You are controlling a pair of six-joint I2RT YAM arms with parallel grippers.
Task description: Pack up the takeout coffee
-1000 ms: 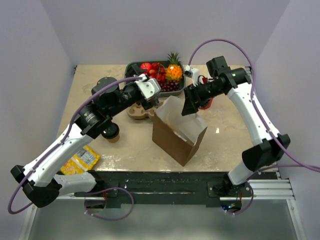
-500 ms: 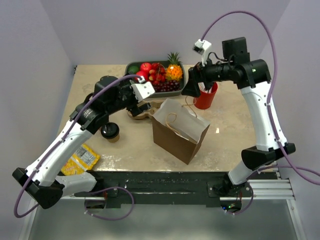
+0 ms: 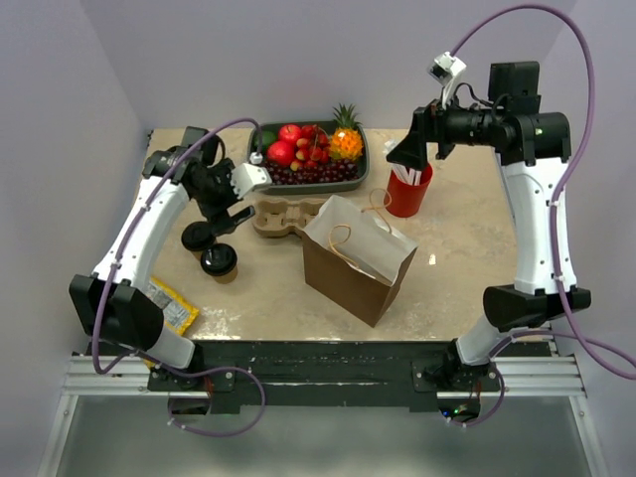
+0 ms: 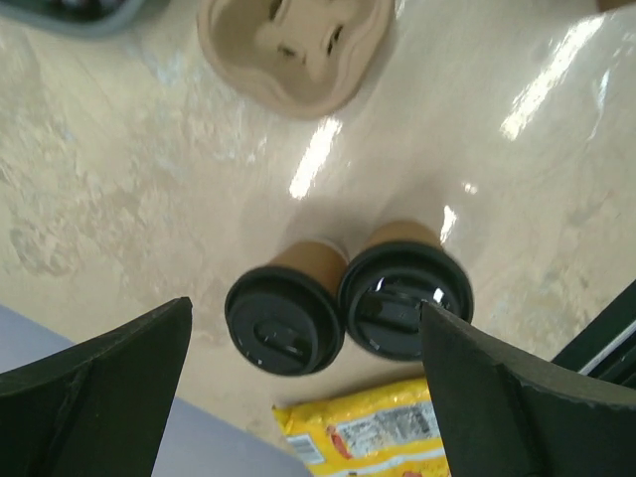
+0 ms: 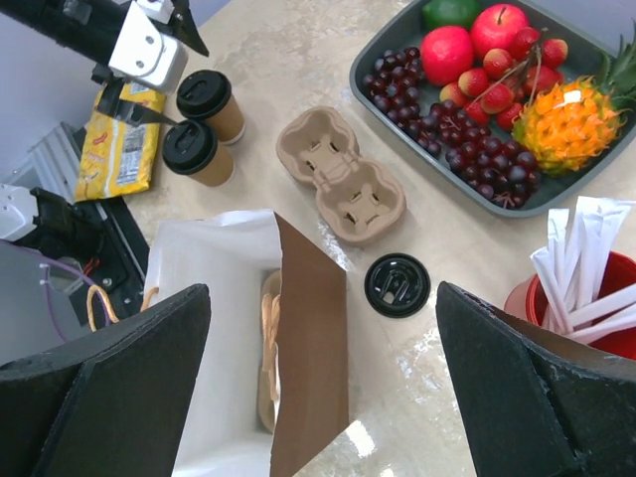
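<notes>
The takeout coffee [image 4: 405,296] stands on the table in the lower middle of the left wrist view. It is a brown paper cup with a black lid. A second cup [image 4: 286,316] just like it stands right up against it. The left gripper [image 4: 306,303] hangs above both cups, fingers spread wide, with nothing in them. The right gripper [image 5: 323,288] is high in the upper right of the top view, also spread wide and empty.

The cups are so close that a finger coming down could bump the wrong one and tip it over. A hard squeeze could pop the lid off. Nothing holds the paper bag [image 3: 356,260] in the middle, so a cup pushed against its edge could knock it down.
</notes>
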